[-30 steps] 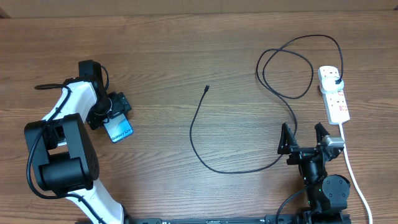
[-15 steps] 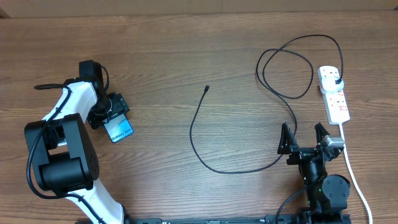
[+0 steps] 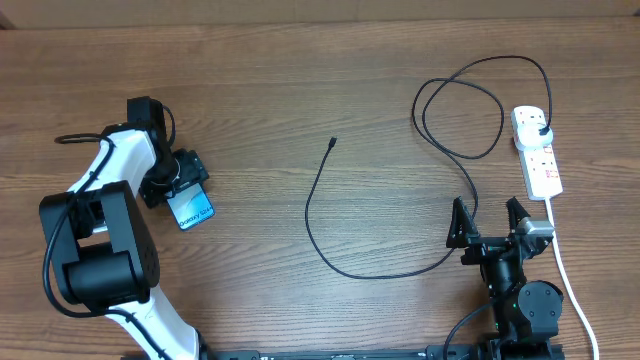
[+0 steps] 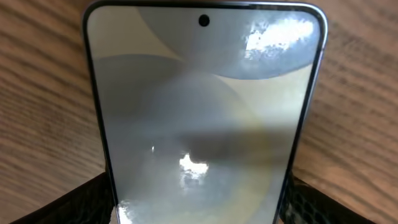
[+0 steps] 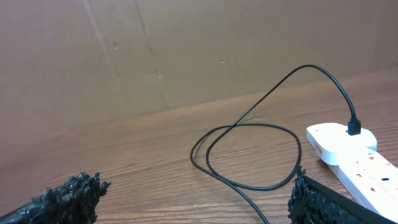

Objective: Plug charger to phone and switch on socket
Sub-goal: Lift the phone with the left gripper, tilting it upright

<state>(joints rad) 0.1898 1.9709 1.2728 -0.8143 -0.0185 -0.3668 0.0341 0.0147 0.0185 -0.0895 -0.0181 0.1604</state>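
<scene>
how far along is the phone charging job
Done: the charger is plugged into the socket. In hand: the left gripper flanks the phone, grip unclear. Left: the connector tip lies loose, far from the phone; the right gripper sits open near the charger; the socket's switch is too small to read.

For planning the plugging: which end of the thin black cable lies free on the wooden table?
The small connector tip, alone on the bare table; the other end, a black plug, sits in the white charger on the power strip.
</scene>
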